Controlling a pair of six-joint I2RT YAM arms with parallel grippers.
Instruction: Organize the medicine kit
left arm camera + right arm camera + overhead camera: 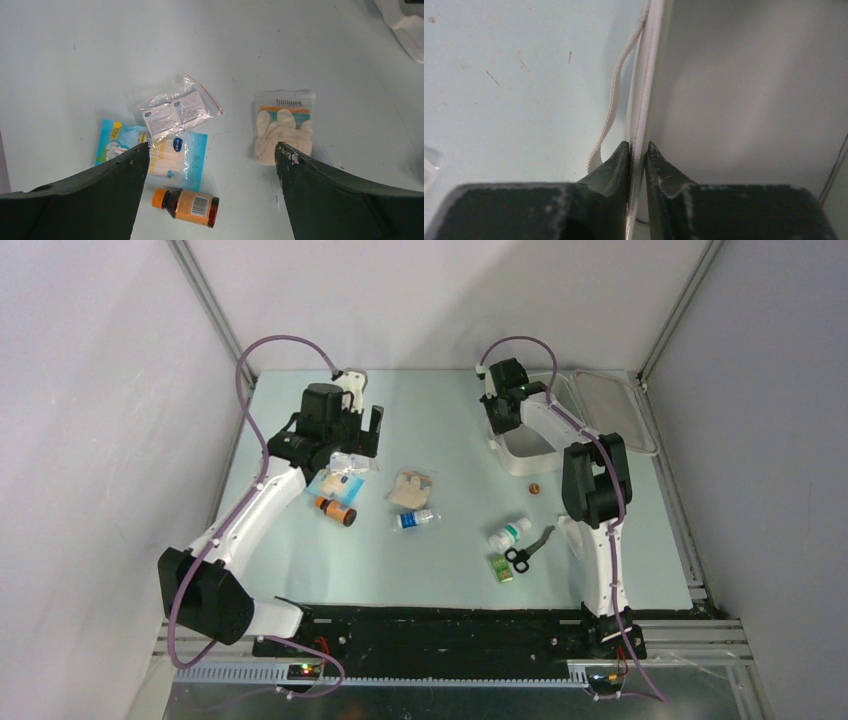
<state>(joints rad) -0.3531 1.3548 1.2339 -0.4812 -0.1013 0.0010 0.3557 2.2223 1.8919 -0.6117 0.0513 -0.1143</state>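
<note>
Top view: the medicine kit (525, 458) stands open at the far right of the tabletop (450, 410). Its lid (612, 412) is folded back flat to the right. My right arm reaches over to the kit's left wall. The wrist hides the fingertips here, so this view does not show the grip.

Right wrist view: this supplies what the top view lacks. My right hand (638, 146) is almost pressed together, pinching the kit's zip-edged rim. One finger (614, 165) is outside the wall; the other is inside, against the grey lining (734, 100). A white cord (616, 95) hangs loose down the outside of the wall and ends close by the outer finger. I cannot tell whether they touch.

Left wrist view: my left hand (211, 148) is spread wide over the tabletop and holds nothing. Beyond its fingertips, a clear zip bag (175, 112) overlaps the far edge of a blue packet (150, 155). An amber bottle (187, 205) with an orange cap lies on its side just beside the packet's near edge. A glove packet (282, 130) lies apart to the right. The kit shows only as a white corner at the upper right edge, well apart from this hand.

Only the top view shows the following:
- a small blue-labelled bottle (415, 519);
- a white bottle with a green label (510, 533);
- black scissors (530, 548), near a green packet (501, 570);
- a small brown disc (534, 487), on the tabletop just in front of the kit.
</note>
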